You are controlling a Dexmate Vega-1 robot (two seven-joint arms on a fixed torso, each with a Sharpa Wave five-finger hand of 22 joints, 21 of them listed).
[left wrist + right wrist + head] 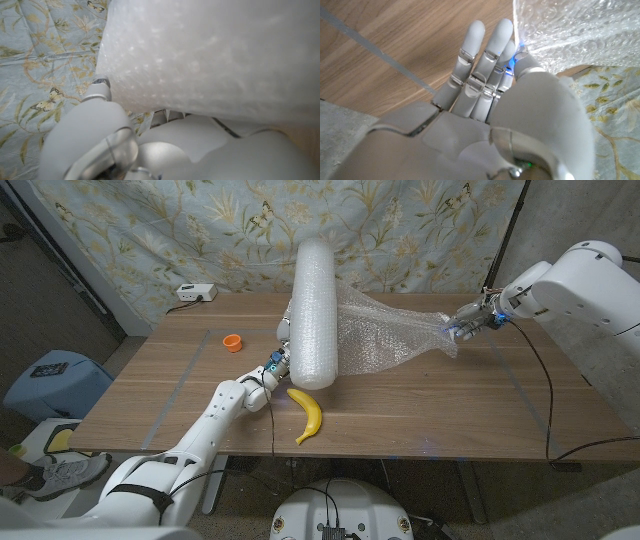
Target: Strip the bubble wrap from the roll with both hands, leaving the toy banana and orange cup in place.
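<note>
Wrap [390, 330] in R hand [468, 323] fingers [492, 45]

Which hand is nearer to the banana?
Left. The left hand is at the roll just beside the banana; the right hand is far across the table.

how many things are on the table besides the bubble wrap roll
3: an orange cup left of the roll, a toy banana at the near edge in front of the roll, and a white box at the far left corner. More could be hidden behind the roll.
</note>
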